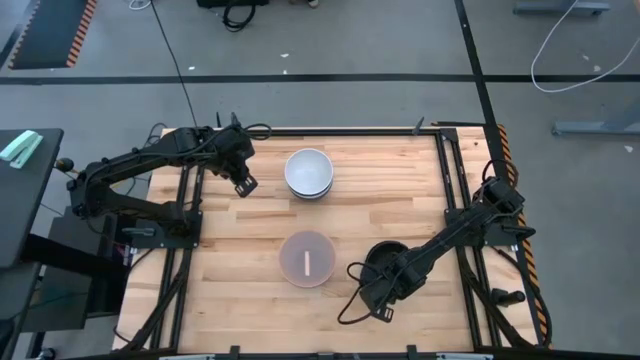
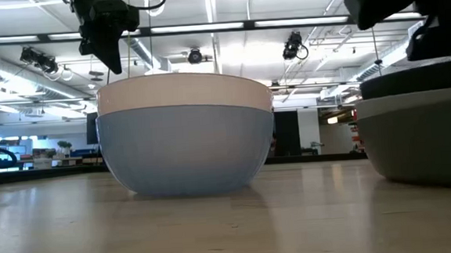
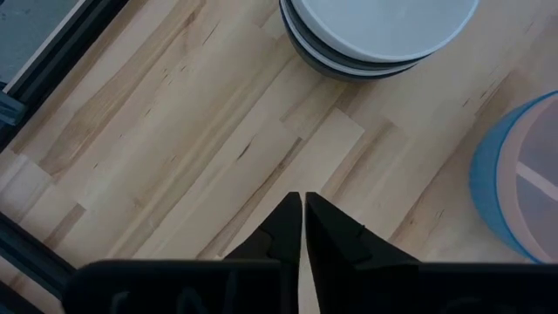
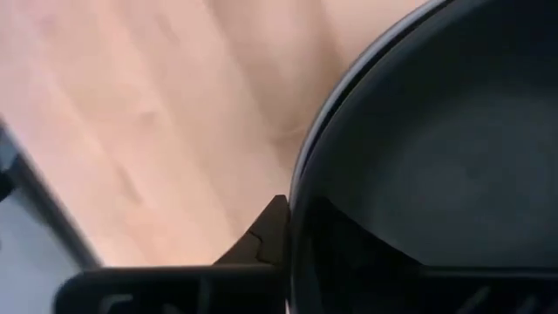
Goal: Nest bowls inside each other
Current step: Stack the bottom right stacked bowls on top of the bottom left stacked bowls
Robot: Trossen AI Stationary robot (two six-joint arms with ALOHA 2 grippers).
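Note:
A white bowl (image 1: 308,170) tops a stack with darker bowls under it (image 3: 349,61) at the table's far middle. A salmon-pink bowl (image 1: 306,256) sits nested in a blue bowl (image 2: 184,156) at the near middle. To its right a black bowl (image 1: 386,260) sits in a grey bowl (image 2: 422,142). My left gripper (image 1: 244,184) hovers shut, left of the white stack. My right gripper (image 1: 380,292) is at the black bowl's near rim. My right gripper has the black bowl by its rim (image 4: 301,196). One finger (image 4: 268,234) stands outside the wall; the other is hidden by the bowl, so I cannot see it inside. The fingers come from above. The bowl rests in the grey bowl.
Black frame rails (image 1: 455,190) run along the table's left and right sides. Bare wood (image 1: 240,250) lies left of the pink bowl and between the stacks. The room's floor surrounds the table.

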